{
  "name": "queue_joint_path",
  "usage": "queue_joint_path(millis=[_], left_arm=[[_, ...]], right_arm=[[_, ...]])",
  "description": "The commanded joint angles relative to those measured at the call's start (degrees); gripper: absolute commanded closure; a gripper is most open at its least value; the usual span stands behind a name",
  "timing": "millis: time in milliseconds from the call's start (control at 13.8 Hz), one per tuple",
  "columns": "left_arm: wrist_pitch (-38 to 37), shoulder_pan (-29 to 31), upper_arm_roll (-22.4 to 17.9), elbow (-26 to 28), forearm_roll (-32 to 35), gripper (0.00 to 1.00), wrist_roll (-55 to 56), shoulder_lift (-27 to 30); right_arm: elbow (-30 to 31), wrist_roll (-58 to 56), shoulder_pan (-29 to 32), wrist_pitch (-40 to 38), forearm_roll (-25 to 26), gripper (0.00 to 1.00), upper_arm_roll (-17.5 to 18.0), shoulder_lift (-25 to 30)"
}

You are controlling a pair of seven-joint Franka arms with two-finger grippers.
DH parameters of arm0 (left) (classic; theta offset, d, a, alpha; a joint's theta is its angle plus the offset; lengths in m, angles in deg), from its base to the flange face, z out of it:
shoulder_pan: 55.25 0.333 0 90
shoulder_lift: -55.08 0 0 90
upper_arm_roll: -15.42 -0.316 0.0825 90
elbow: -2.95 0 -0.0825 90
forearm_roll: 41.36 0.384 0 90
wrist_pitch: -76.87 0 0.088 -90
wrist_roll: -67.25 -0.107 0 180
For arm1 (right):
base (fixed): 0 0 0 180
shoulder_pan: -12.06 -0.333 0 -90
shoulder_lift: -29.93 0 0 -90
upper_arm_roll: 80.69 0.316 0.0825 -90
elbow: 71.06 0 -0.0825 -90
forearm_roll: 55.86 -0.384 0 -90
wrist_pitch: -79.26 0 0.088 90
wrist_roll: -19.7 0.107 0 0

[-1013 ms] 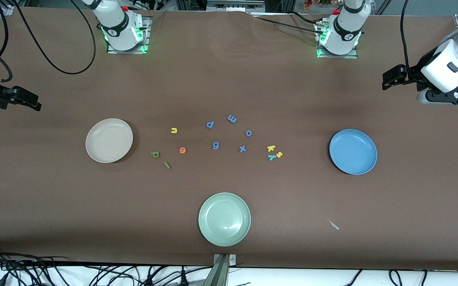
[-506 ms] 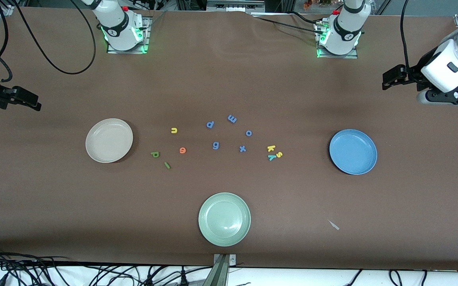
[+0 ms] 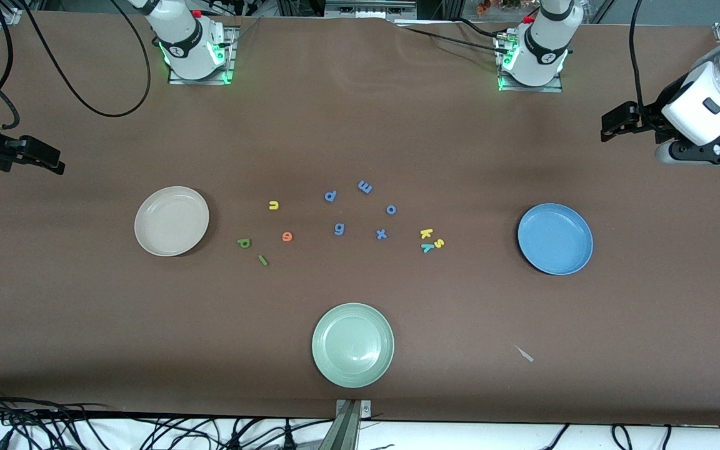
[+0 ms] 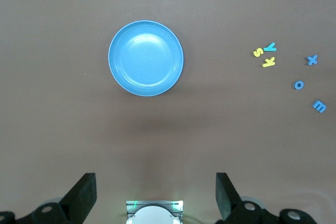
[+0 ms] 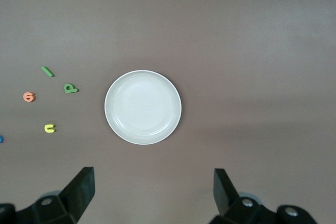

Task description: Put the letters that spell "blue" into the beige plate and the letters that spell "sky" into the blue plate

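Note:
The beige plate point(image 3: 171, 220) point(image 5: 143, 107) lies empty toward the right arm's end. Beside it lie the yellow u point(image 3: 274, 205), orange e point(image 3: 287, 236), green b point(image 3: 244, 243) and green l point(image 3: 263, 260). The blue plate point(image 3: 555, 239) point(image 4: 146, 57) lies empty toward the left arm's end, with the yellow k point(image 3: 426, 234), yellow s point(image 3: 439, 243) and teal y point(image 3: 427, 248) clustered beside it. My left gripper point(image 3: 610, 124) point(image 4: 156, 195) hangs open and empty over the table's left-arm end. My right gripper point(image 3: 54, 164) point(image 5: 154, 192) hangs open and empty over the right-arm end.
Several small blue letters point(image 3: 365, 186) lie scattered between the two letter groups. A pale green plate point(image 3: 352, 345) lies nearer the front camera, mid-table. A small scrap point(image 3: 525, 354) lies beside it toward the left arm's end.

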Motion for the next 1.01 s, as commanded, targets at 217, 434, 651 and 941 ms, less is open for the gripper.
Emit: queue_joint_path(millis=[217,434,651,941], left_arm=[[-0.9,-0.2,0.0,-2.1,-1.6,0.00,0.3,-0.9],[-0.9,-0.6,0.1,-3.3,-1.5,0.00,0.3,-1.3],[-1.0,-0.6,0.2,-3.3,-1.6,0.00,0.4,-1.3],[-1.0,-0.6,0.2,-3.3,-1.6,0.00,0.4,-1.3]], right_arm=[[-0.3,-0.7,0.6,-0.8,0.8,0.00,0.6,0.3],[-0.3,-0.7,0.5,-0.9,0.8,0.00,0.6,0.3],[-0.4,-0.7,0.5,-0.8,0.8,0.00,0.6,0.3],[-0.4,-0.7,0.5,-0.9,0.8,0.00,0.6,0.3]])
